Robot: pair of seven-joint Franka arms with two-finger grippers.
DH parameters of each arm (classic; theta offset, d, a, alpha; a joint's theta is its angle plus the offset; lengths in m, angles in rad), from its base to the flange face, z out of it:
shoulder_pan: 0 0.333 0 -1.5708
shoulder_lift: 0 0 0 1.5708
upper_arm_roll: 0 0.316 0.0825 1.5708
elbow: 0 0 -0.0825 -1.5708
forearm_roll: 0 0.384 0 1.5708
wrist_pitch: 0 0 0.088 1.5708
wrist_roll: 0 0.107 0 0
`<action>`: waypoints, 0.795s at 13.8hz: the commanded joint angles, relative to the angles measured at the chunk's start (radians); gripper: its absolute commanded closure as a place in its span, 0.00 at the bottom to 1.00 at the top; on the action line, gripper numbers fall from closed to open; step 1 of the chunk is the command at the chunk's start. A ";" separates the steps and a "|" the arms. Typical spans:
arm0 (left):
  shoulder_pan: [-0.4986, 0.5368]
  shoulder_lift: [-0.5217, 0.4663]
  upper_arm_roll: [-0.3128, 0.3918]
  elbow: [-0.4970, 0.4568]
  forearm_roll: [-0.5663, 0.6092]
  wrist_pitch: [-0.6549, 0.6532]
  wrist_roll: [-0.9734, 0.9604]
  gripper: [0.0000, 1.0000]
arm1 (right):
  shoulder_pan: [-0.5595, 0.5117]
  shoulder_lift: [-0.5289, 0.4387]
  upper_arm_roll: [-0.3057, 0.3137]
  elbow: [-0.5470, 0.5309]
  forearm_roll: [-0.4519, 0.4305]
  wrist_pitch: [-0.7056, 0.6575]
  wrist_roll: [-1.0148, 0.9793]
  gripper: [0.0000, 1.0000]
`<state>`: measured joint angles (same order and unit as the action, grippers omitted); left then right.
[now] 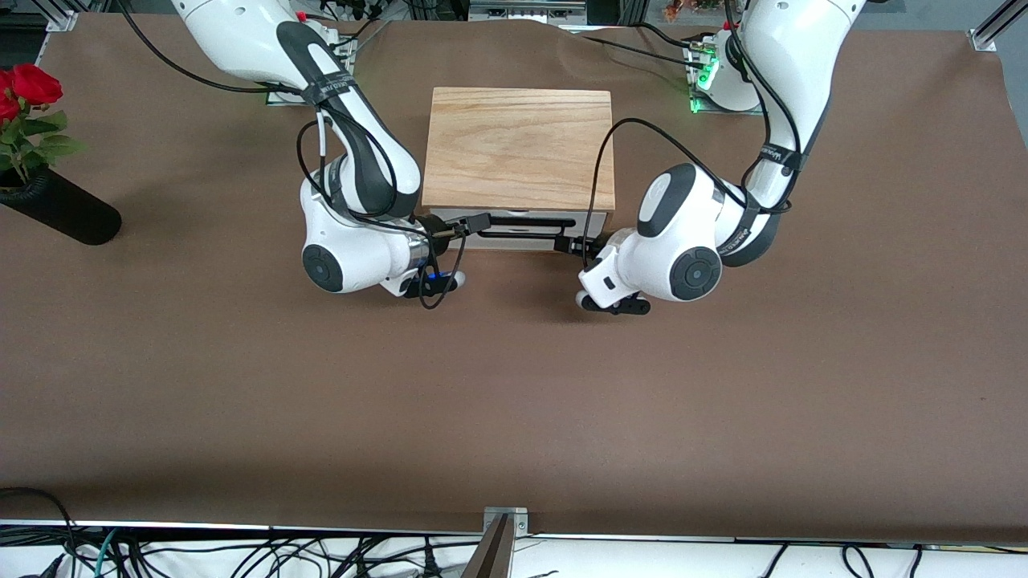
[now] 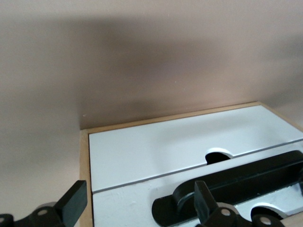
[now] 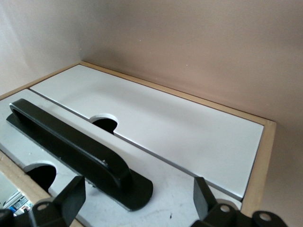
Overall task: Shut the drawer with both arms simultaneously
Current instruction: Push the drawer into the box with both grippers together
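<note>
The oak box [image 1: 518, 148] stands mid-table. The drawer's white front [image 1: 514, 234] with its long black handle [image 1: 522, 220] faces the front camera and sits about level with the plain white panel beside it. My right gripper [image 1: 472, 222] is at the handle's end toward the right arm, and my left gripper [image 1: 564, 243] is at the other end. In the right wrist view the open gripper [image 3: 137, 195] straddles the handle's foot [image 3: 118, 182] against the drawer front [image 3: 184, 189]. In the left wrist view the open gripper [image 2: 139, 204] is close on the drawer front [image 2: 128, 203], one finger beside the handle [image 2: 236, 182].
A black vase with red roses [image 1: 48, 201] lies at the right arm's end of the table. The brown cloth [image 1: 514, 401] covers the whole table. The plain white panel [image 3: 180, 118] has a small finger notch [image 3: 105, 122].
</note>
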<state>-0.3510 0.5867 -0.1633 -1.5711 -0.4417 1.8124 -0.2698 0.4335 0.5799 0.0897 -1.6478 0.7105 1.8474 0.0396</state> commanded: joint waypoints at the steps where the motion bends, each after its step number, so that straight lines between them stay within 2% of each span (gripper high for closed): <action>1: 0.009 -0.054 -0.005 -0.076 -0.031 0.001 0.000 0.00 | 0.001 -0.040 0.007 -0.029 0.007 -0.089 0.049 0.00; 11: 0.012 -0.065 -0.013 -0.095 -0.051 -0.004 0.001 0.00 | -0.013 -0.026 0.004 0.031 -0.002 -0.042 0.039 0.00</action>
<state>-0.3492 0.5586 -0.1708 -1.6309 -0.4637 1.8121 -0.2698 0.4293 0.5755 0.0871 -1.6189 0.7104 1.8181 0.0584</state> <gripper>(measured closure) 0.000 0.000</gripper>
